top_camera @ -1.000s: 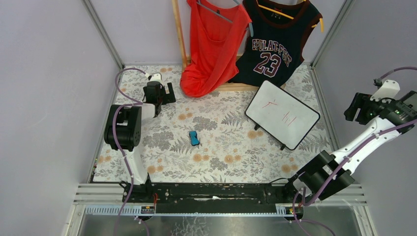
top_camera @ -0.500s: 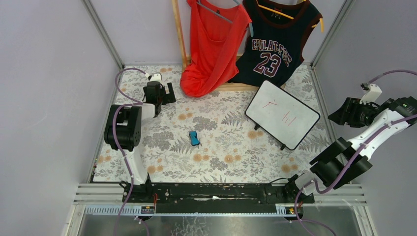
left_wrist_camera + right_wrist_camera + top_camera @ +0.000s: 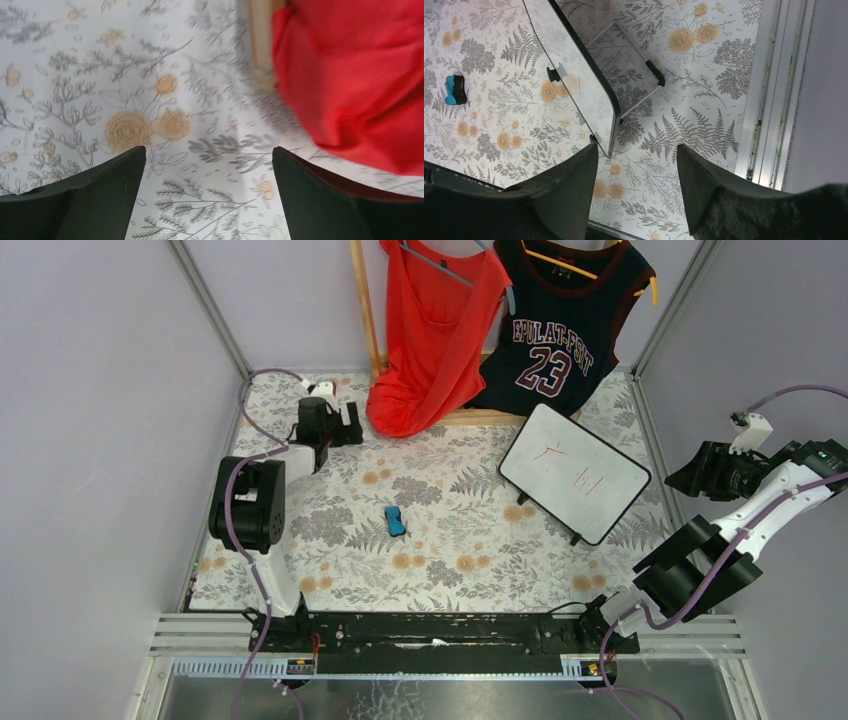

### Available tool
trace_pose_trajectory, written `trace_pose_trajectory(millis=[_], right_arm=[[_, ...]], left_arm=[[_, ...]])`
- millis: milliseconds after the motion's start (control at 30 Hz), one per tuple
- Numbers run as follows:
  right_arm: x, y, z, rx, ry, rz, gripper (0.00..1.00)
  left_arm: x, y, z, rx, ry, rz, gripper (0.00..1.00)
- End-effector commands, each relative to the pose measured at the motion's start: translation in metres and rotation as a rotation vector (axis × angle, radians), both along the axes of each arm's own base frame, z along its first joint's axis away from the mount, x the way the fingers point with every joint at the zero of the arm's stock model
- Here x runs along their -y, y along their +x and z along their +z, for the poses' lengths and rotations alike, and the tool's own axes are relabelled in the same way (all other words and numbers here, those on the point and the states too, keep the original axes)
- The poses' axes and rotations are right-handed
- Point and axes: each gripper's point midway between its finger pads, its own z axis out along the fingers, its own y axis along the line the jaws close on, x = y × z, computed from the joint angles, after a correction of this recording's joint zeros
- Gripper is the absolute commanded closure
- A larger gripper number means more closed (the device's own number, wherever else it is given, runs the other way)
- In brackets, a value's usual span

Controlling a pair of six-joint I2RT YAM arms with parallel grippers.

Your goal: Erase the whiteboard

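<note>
**A:** From above, where is the whiteboard?

**B:** The whiteboard (image 3: 574,472) stands on the right half of the floral tablecloth (image 3: 440,570). It is turned corner-on and propped on small black feet, with thin red strokes on its face. Its far corner is just beside the hem of the basketball jersey (image 3: 560,330). The blue eraser (image 3: 396,521) lies near the middle of the cloth, well apart from the board.

**A:** And the arms?

**B:** The left gripper (image 3: 352,426) is at the far left, near the hanging red tank top (image 3: 435,330). The right gripper (image 3: 676,482) hangs past the cloth's right edge and points toward the whiteboard without touching it. Both are too small here to judge the fingers.

**A:** Left wrist camera?

**B:** It's slightly blurred. The left gripper (image 3: 209,200) has its jaws spread wide, with only the tablecloth (image 3: 150,75) between them. The red tank top (image 3: 360,75) fills the upper right, with a wooden post (image 3: 262,40) just beside it.

**A:** Right wrist camera?

**B:** The right gripper (image 3: 636,155) has its jaws apart, and nothing is held. The whiteboard (image 3: 569,70) slants across the upper left. Its rounded corner shows just above one of the fingers (image 3: 569,190). A thin wire stand (image 3: 634,55) props it from behind. The blue eraser (image 3: 455,89) sits at the left edge, and an aluminium rail (image 3: 769,90) runs down the right.
</note>
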Motion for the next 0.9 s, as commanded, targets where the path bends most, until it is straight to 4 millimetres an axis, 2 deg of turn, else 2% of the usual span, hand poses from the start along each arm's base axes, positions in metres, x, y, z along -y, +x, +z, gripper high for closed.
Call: trace_pose_trajectory(millis=[0, 133, 300, 467, 567, 733, 867], right_arm=[[-0.001, 0.005, 0.009, 0.044, 0.0, 0.006, 0.34], [-0.005, 0.007, 0.004, 0.049, 0.045, 0.028, 0.34], [-0.006, 0.011, -0.006, 0.046, 0.106, 0.066, 0.35], [-0.007, 0.012, -0.015, 0.037, 0.142, 0.093, 0.37], [-0.008, 0.013, -0.017, 0.042, 0.136, 0.099, 0.37], [-0.016, 0.018, -0.019, 0.042, 0.138, 0.138, 0.37], [-0.025, 0.024, -0.025, 0.034, 0.146, 0.177, 0.37]], left_arm=[[0.038, 0.018, 0.091, 0.15, -0.134, -0.118, 0.05], [0.066, 0.008, 0.122, 0.162, -0.209, -0.201, 0.03], [0.113, -0.014, 0.162, 0.172, -0.271, -0.312, 0.03], [0.155, -0.054, 0.201, 0.204, -0.344, -0.403, 0.03], [0.17, -0.078, 0.218, 0.219, -0.413, -0.465, 0.06], [0.184, -0.114, 0.23, 0.214, -0.541, -0.572, 0.26], [0.188, -0.132, 0.234, 0.2, -0.586, -0.622, 0.48]])
